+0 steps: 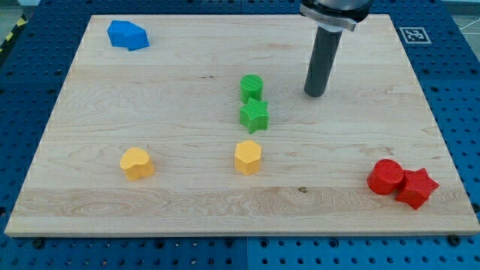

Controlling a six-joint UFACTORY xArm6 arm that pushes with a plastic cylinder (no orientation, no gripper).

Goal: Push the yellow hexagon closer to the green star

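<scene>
The yellow hexagon lies near the board's middle, a short gap below the green star. The star touches a green cylinder just above it. My tip rests on the board to the right of the green cylinder, up and to the right of the star, and touches no block. It is well away from the yellow hexagon, which lies down and to the left of it.
A second yellow block lies at the lower left. Two blue blocks sit touching in the top left corner. A red cylinder and a red star touch at the lower right. The wooden board lies on a blue perforated table.
</scene>
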